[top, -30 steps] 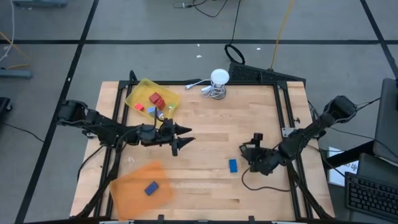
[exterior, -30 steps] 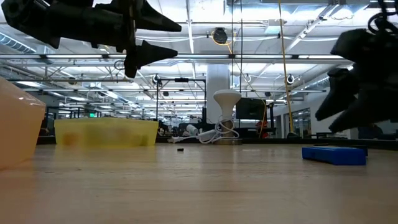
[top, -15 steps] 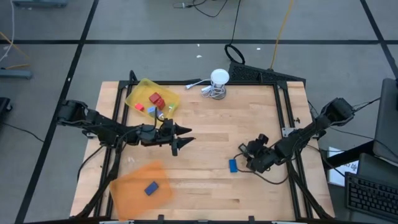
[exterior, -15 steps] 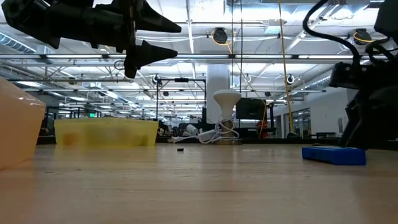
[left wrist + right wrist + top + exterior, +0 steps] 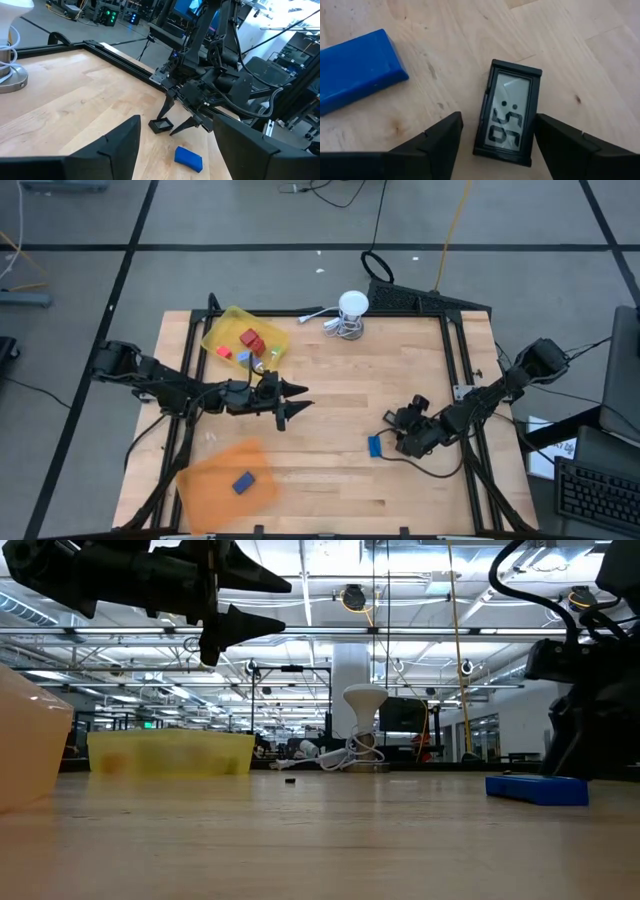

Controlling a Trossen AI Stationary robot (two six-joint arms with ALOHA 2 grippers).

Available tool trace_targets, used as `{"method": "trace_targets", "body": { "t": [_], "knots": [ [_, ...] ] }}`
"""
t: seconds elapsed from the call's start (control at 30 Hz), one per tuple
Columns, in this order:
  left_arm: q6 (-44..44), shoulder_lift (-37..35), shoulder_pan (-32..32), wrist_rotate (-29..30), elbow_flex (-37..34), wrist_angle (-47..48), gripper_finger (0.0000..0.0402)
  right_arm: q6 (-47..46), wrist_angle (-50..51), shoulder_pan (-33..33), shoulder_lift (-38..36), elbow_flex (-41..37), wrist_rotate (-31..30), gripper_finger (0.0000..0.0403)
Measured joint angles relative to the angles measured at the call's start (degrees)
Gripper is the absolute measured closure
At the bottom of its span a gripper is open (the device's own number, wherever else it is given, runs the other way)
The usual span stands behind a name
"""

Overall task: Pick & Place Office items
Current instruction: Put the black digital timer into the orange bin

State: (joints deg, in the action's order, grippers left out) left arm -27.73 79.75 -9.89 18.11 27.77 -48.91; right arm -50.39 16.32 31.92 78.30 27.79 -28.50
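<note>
A small black item with a grey display lies flat on the wooden table, with a blue block next to it. My right gripper slants down over the black item, open, one finger on either side of it; I see no touch. The left wrist view shows the same: right gripper, black item, blue block. My left gripper hangs level above the table's middle, open, with nothing between its fingers. Red and blue pieces lie in the yellow tray, and a blue piece lies in the orange tray.
A white round object with a coiled cable stands at the table's far edge. A tiny dark bit lies on the wood toward the far side. A black frame runs along the table's sides. Bare wood lies between the two arms.
My right gripper has come down and toward the blue block on the table, rolling at the wrist, and now stands low over the black item beside that block. Neither item has moved.
</note>
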Motion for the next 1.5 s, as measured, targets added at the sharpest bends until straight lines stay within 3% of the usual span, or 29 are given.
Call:
{"method": "trace_targets", "body": {
  "t": [0.33, 0.53, 0.7, 0.87, 1.03, 1.2, 1.37, 1.5],
  "knots": [
    [0.0, 0.0, 0.0, 0.0, 0.0, 0.9, 0.0147, -0.6, 0.0, -0.1, 0.0, 0.0, 2.4, 0.0248],
    [-1.8, 0.0, 0.0, 0.0, 0.0, 0.9, 0.0146, 4.9, 0.0, -0.1, -1.8, -0.1, 1.1, 0.0252],
    [-3.2, 0.0, 0.0, 0.1, 0.0, 1.0, 0.0146, 14.8, 0.3, -1.5, -7.0, 0.4, 1.7, 0.0240],
    [-7.2, 0.3, 0.0, 1.9, 0.0, 1.0, 0.0146, 25.2, -3.6, -4.4, -11.5, 2.8, -2.4, 0.0252],
    [-15.9, 1.9, 0.0, 5.7, 0.0, 0.8, 0.0146, 44.7, -12.9, -6.2, -13.1, 4.3, -6.0, 0.0250],
    [-21.0, 5.1, 0.0, 5.8, 1.0, 0.8, 0.0146, 61.0, -21.0, -6.4, -12.4, 4.3, -8.1, 0.0242],
    [-20.3, 10.4, 0.0, 5.5, 6.1, 0.8, 0.0146, 68.7, -24.5, -6.5, -11.8, 4.3, -15.0, 0.0253],
    [-18.7, 15.4, 0.0, 3.8, 12.3, 0.9, 0.0146, 69.2, -25.1, -6.4, -11.8, 4.3, -16.5, 0.0245]
  ]
}}
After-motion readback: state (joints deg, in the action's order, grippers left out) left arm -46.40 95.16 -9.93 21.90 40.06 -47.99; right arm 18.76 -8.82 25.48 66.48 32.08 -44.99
